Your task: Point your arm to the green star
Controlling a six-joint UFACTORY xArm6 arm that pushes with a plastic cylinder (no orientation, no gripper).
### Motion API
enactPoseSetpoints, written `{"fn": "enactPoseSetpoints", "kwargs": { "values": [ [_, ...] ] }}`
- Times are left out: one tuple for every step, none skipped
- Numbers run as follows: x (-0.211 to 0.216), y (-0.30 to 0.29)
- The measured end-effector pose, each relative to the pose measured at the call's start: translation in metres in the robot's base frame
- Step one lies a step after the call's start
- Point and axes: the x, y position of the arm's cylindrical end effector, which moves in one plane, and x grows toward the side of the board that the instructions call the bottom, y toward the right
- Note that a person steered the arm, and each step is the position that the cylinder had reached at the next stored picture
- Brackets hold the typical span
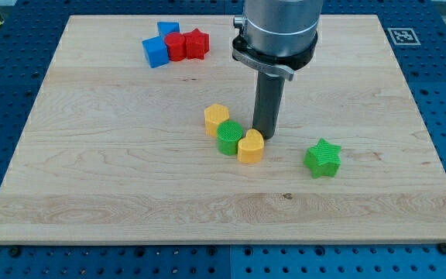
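Note:
The green star (323, 158) lies on the wooden board (114, 186) at the view's right of centre. My tip (265, 136) is at the board's centre, to the star's left and a little above it, with a clear gap between them. The tip stands right behind a yellow heart block (250, 146), close to touching it. A green round block (229, 137) sits left of the heart, and a yellow hexagonal block (217, 118) sits above-left of that.
At the view's top left are two blue blocks (156, 51) (169, 30), a red block (177, 46) and a red star (197, 43), all clustered together. The arm's grey body (279, 31) rises above the tip.

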Motion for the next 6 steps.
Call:
{"fn": "enactPoseSetpoints", "kwargs": {
  "values": [
    [-0.032, 0.052],
    [-0.030, 0.111],
    [0.012, 0.147],
    [0.051, 0.149],
    [0.071, 0.136],
    [0.089, 0.103]
  ]
}}
